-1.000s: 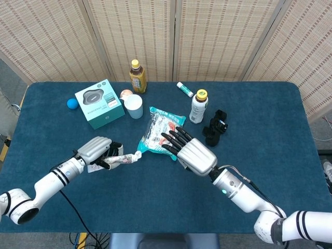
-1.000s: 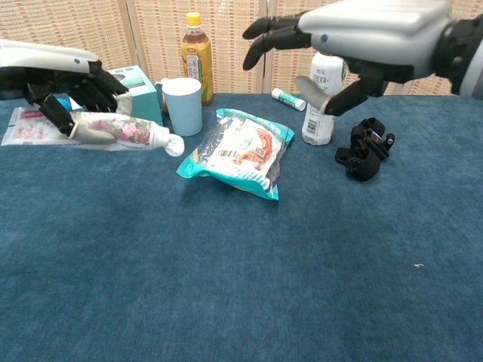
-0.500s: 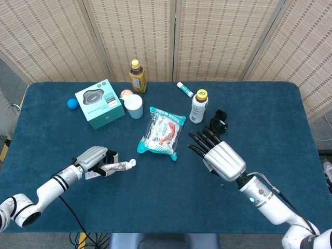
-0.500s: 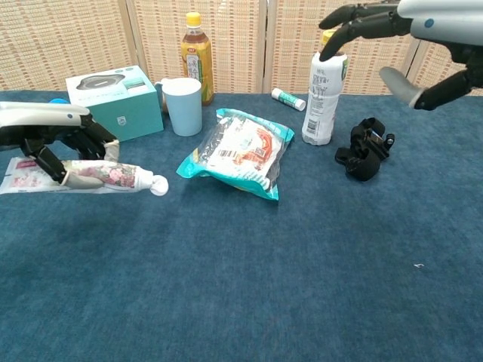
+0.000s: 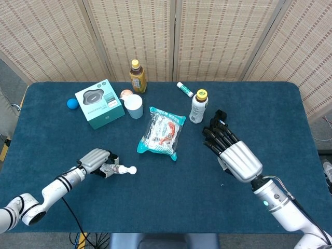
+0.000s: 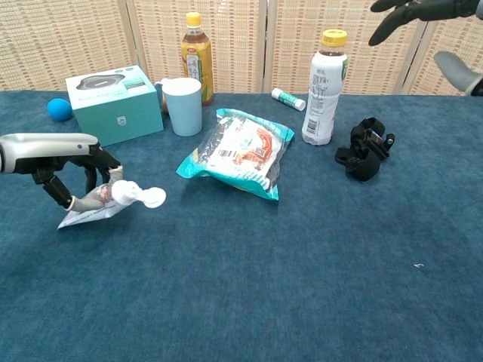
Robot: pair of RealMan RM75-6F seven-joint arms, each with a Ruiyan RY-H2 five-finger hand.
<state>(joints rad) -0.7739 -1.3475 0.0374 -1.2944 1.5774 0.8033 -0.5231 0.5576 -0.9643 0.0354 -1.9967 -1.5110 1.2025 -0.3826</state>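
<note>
Two hands: left hand (image 6: 56, 162) fingers pinch a crinkled toothpaste tube (image 6: 113, 197); right hand (image 5: 233, 153) fingers spread.

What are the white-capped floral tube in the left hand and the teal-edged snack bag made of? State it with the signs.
White-capped floral tube: likely soft plastic or laminate, since its flat crimped tail bends where the left hand holds it; the cap looks like hard matte plastic.
Teal-edged snack bag: seemingly thin glossy plastic film, with shine, wrinkles and crimped end seams.

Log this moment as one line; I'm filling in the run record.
left hand: holds toothpaste tube near front-left of table | right hand: open, raised, empty | snack bag: mid-table, untouched
</note>
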